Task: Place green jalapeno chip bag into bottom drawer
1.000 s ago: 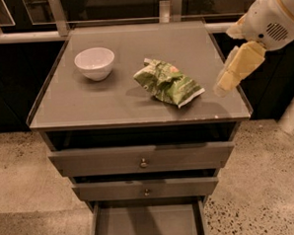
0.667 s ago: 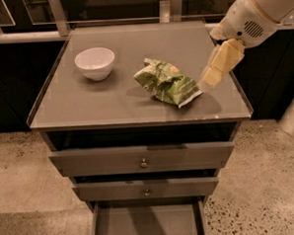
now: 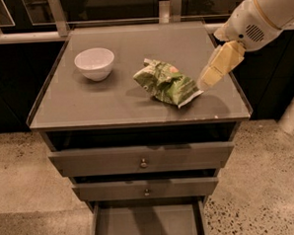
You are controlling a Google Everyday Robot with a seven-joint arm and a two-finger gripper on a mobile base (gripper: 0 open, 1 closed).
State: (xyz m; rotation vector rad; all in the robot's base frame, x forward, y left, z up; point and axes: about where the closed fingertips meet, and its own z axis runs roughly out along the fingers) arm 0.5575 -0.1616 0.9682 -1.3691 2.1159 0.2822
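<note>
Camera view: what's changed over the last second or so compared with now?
The gripper swung left over the cabinet top, from near its right edge to just beside the right end of the green jalapeno chip bag. Nothing has been picked up or let go. The bag, the white bowl and the open bottom drawer stayed where they were.
</note>
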